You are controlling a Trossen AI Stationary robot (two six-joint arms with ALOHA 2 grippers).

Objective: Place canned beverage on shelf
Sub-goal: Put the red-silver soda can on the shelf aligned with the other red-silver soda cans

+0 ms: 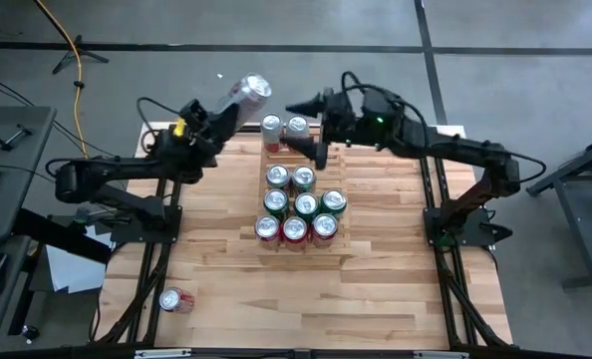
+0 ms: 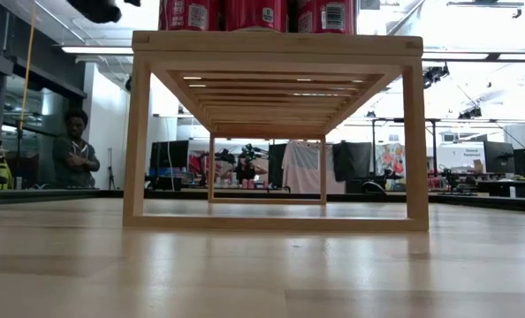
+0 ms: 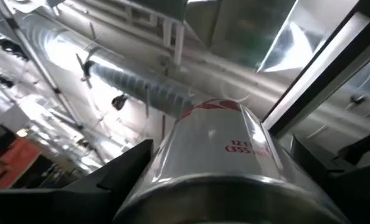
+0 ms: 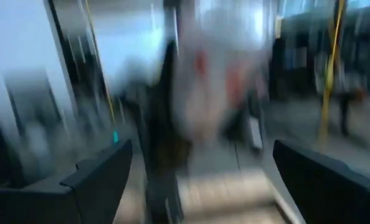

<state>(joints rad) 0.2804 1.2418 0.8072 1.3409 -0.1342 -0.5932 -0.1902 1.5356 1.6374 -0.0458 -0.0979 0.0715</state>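
A silver can with red print is in the air past the table's far edge, left of the shelf, with my left gripper shut on it; the left wrist view shows the can against the ceiling. The pale-wood slatted shelf stands on the table's far middle with several cans upright on it; the low view shows the shelf from the front. My right gripper hovers open above the shelf's far end, pointing level toward the held can, with nothing between its fingers. My left gripper pinches the can's round wall between its two fingers, which lie along the can on opposite sides. The fingers slant upward toward the table's right. The can is lifted clear and tilted, its free end highest.
One more can stands upright near the table's front left corner. Bare tabletop spreads in front of the shelf. A person stands far off in the room behind.
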